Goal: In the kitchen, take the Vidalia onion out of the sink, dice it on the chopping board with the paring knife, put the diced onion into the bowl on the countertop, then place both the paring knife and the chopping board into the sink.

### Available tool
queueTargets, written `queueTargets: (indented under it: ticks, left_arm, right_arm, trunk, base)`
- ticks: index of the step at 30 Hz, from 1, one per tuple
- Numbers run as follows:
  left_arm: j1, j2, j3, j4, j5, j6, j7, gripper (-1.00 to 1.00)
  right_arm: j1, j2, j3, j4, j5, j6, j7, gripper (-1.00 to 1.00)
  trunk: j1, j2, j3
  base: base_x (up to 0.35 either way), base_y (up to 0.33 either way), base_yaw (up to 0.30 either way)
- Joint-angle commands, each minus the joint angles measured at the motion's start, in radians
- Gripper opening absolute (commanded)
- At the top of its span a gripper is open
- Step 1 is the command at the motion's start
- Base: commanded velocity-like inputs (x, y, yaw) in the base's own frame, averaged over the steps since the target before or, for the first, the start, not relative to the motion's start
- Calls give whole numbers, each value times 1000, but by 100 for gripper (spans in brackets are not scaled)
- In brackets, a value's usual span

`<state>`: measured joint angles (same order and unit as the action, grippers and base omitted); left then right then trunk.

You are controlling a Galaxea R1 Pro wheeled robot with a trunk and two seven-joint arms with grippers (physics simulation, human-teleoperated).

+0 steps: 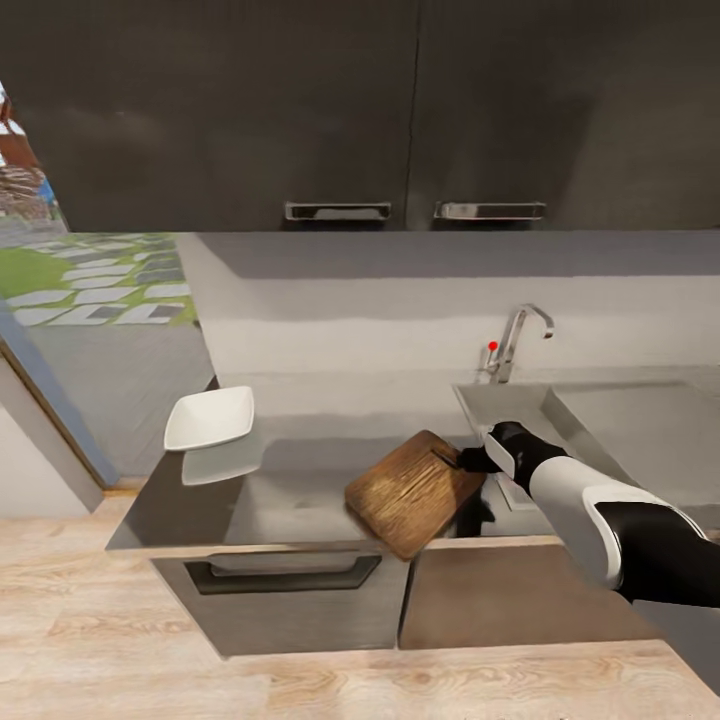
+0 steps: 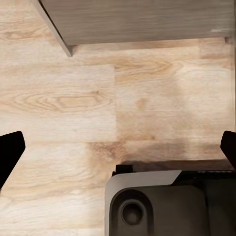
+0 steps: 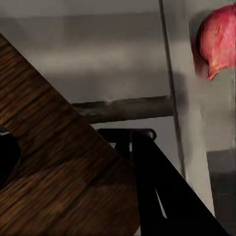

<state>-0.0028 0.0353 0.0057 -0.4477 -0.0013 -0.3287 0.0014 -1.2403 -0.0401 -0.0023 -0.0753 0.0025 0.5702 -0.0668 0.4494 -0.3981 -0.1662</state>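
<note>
Beside the chopping board (image 1: 415,492), bowl (image 1: 209,418).

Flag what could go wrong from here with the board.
1. The chopping board sits skewed, one corner past the countertop front edge; a push from the right gripper at its handle end could tip it off.
2. The onion is in the sink beside that gripper; sliding the board in could pin it.
3. The paring knife's position can't be told.
</note>
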Motion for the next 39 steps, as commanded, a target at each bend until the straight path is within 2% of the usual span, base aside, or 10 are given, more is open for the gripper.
queueTargets:
  ticks: [1,9,19,26,29,31,34,35,38,39]
  left_arm:
    - [0,0,0,0,0,-3,0,100]
    - [0,0,0,0,0,-3,0,100]
    - [0,1,0,-1,-1,-3,0,100]
    - [0,2,1,0,0,-3,0,100]
    - [0,1,1,1,0,-3,0,100]
    - [0,1,1,1,0,-3,0,100]
    - [0,0,1,8,0,-3,0,100]
    - [0,0,1,11,0,-3,0,100]
    - [0,0,1,22,-1,-3,0,100]
    - [0,0,1,24,-2,-3,0,100]
  right_arm:
    - [-1,0,-1,-1,-1,5,-5,-100]
    - [0,0,-1,-1,-3,5,-5,-100]
    - [-1,6,-2,-8,-7,5,-5,-100]
    - [-1,58,-5,-92,-3,8,-23,-100]
    - [-1,83,-6,-152,-3,28,-84,-100]
    - [-1,108,-7,-190,-9,45,-167,-100]
    - [-1,145,-19,-228,-59,53,-296,-100]
    - [-1,149,-25,-231,-74,54,-314,-100]
    - [-1,158,-64,-237,-174,57,-387,-100]
    - [-1,160,-75,-238,-219,59,-406,-100]
  trunk:
    - [1,-2,-1]
    - [1,-2,9]
    - [1,-2,20]
    - [1,-2,20]
    - [1,-2,20]
    - [1,-2,20]
    - [1,-2,20]
    - [1,-2,20]
    - [1,-2,20]
    - [1,-2,20]
  base:
    - [-5,9,-226]
    - [13,31,-226]
    - [102,249,-185]
    - [12,27,-9]
    - [1,2,-1]
    - [0,1,0]
    - [0,0,0]
    - [0,0,0]
    - [0,0,0]
    - [0,0,0]
